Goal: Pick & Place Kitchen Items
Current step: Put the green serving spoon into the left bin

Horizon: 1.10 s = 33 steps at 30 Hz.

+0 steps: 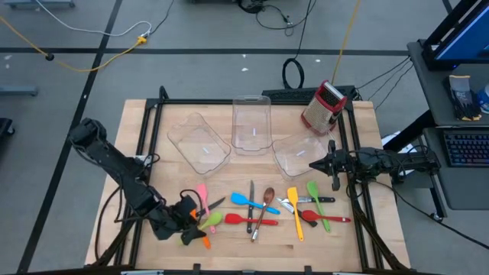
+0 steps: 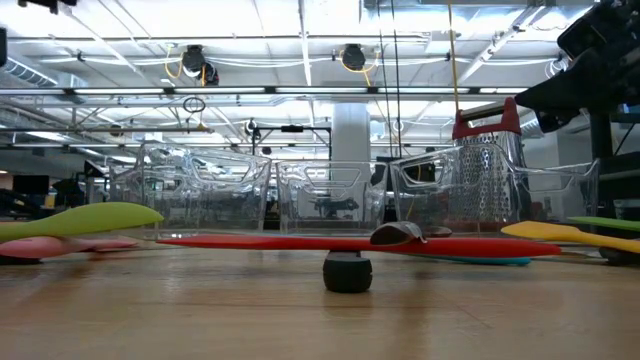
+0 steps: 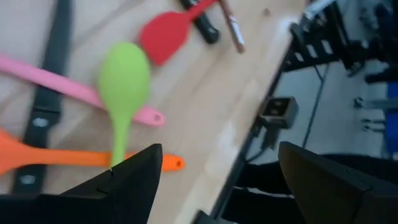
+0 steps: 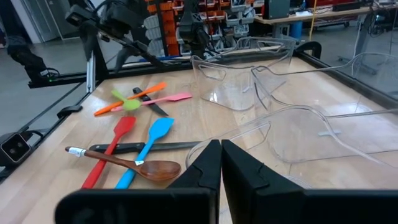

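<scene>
While my left gripper (image 1: 186,217) hung low over the lower left of the overhead frame, its jaws stood wide apart and held nothing. Just under it lay the cluster I was working: a lime-green silicone spoon (image 3: 123,87), crossing a slim pink silicone spatula (image 3: 74,88) and an orange silicone spatula (image 3: 56,158), with a black-handled knife (image 3: 46,93) lying alongside. All of them rested flat on the pale wooden tabletop (image 1: 137,160), touching or overlapping one another.

I judged this to be the approach to a pick, with nothing yet grasped. The next move called for lining up my open fingers (image 3: 121,186) across one handle only, likely the green spoon on top, then lowering and closing without dragging its neighbours.

Farther toward the frame's centre lay a red spatula (image 1: 243,219), a blue spatula (image 1: 246,201) and a brown wooden spoon (image 1: 266,200), and beyond them to the right a yellow spatula (image 1: 294,206) and a second green spatula (image 1: 318,200).

At the right middle my right gripper (image 1: 315,165) waited, pinched tight on nothing, just above one of the three clear plastic bins (image 1: 252,122) in the upper centre. A red-topped metal box grater (image 1: 324,105) stood at the upper right.
</scene>
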Each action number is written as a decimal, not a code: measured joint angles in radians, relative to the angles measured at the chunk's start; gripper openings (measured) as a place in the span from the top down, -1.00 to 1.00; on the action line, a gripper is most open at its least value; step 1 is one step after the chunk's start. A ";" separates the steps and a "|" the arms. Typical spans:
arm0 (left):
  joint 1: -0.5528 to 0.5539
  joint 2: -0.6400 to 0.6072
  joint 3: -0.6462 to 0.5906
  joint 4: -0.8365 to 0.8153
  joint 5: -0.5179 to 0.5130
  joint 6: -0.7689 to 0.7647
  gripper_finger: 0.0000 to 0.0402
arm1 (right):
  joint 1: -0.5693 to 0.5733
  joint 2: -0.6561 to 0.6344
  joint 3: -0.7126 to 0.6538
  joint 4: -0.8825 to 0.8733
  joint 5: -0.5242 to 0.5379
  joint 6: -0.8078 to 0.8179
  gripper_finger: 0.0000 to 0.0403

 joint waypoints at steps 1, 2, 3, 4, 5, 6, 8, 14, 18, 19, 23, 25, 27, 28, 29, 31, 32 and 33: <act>-0.001 0.012 0.000 0.023 0.004 0.004 -0.62 | 0.000 0.000 0.000 0.000 0.000 -0.015 0.96; -0.004 0.024 0.000 0.036 0.012 0.006 -0.63 | 0.000 0.000 0.000 0.000 0.000 -0.029 0.96; -0.006 0.036 0.000 0.048 0.033 0.003 -0.63 | 0.000 0.000 0.000 0.000 0.000 -0.040 0.96; -0.008 0.050 0.000 0.062 0.067 -0.009 -0.64 | 0.000 0.000 0.000 0.000 0.000 -0.051 0.96; -0.010 0.066 0.000 0.074 0.107 -0.037 -0.64 | 0.000 0.000 0.000 0.000 0.000 -0.057 0.96; -0.013 0.080 0.000 0.076 0.139 -0.073 -0.63 | 0.000 0.000 0.000 0.000 0.000 -0.059 0.96; -0.023 0.101 0.000 0.056 0.190 -0.136 -0.62 | 0.000 0.000 0.000 0.000 0.000 -0.059 0.96; -0.048 0.113 0.000 -0.069 0.204 -0.281 -0.61 | 0.000 0.000 0.000 0.000 0.000 -0.059 0.96; -0.056 0.113 0.048 -0.278 0.159 -0.311 -0.62 | 0.000 0.000 0.000 0.000 0.000 -0.059 0.96; -0.055 0.113 0.069 -0.342 0.148 -0.311 -0.61 | 0.000 0.000 0.000 0.000 0.000 -0.059 0.96; -0.040 0.113 0.153 -0.525 0.098 -0.276 -0.59 | 0.000 0.000 0.000 0.000 0.000 -0.059 0.96; -0.031 0.113 0.187 -0.543 0.060 -0.226 -0.58 | 0.000 0.000 0.000 0.000 0.000 -0.059 0.96; -0.016 0.126 0.215 -0.543 0.024 -0.173 -0.59 | 0.000 0.000 0.000 0.000 0.000 -0.059 0.96; -0.010 0.138 0.228 -0.543 0.017 -0.152 -0.60 | 0.000 0.000 0.000 0.000 0.000 -0.058 0.96; -0.005 0.151 0.240 -0.545 0.013 -0.131 -0.60 | 0.000 0.000 0.000 0.000 0.000 -0.059 0.96; 0.000 0.186 0.264 -0.554 0.014 -0.102 -0.62 | 0.000 0.000 0.000 0.000 0.000 -0.059 0.96; 0.002 0.207 0.274 -0.555 0.025 -0.091 -0.62 | 0.000 0.000 0.000 0.000 0.000 -0.059 0.96; 0.006 0.229 0.280 -0.554 0.045 -0.087 -0.62 | 0.000 0.000 0.000 0.000 0.000 -0.059 0.96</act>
